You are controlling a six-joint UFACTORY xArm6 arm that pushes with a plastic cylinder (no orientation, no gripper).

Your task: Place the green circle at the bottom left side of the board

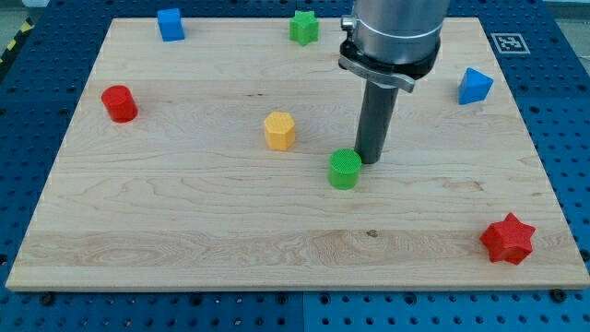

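Setting: a pale wooden board (pixel 184 212) lay on a blue perforated bench, with a black-and-white marker tag (pixel 509 42) at the board's top right corner
Landmark: the green circle (pixel 345 169), a short ribbed cylinder, stood a little right of the board's middle and slightly toward the view's bottom
Rod end: my tip (pixel 372 162) sat just beside the green circle, at its upper right edge, touching or very nearly so; I could not tell which
Hand state: there was no hand to speak of, only the bare dark rod under a grey collar, holding nothing
Neighbours: a yellow hexagon block (pixel 279 130) stood up and to the left of the green circle; a red cylinder (pixel 119 103) stood far to its left and higher; a red star (pixel 508 239) lay far to its lower right
Far row: a blue block (pixel 170 24) and a green star (pixel 303 27) sat well above the green circle near the top edge; a blue triangular block (pixel 475 86) stood up and to its right
Step in hand: by my reckoning, the push toward the bottom left corner was only starting
Doing it well: the tip looked well placed, opposite the goal; it would want to stay centred behind the circle, since a round block may slip off sideways
Path: down and left of the green circle the wood looked free, and the line should pass below the yellow hexagon block
Risk: overshooting the board's edge near the corner
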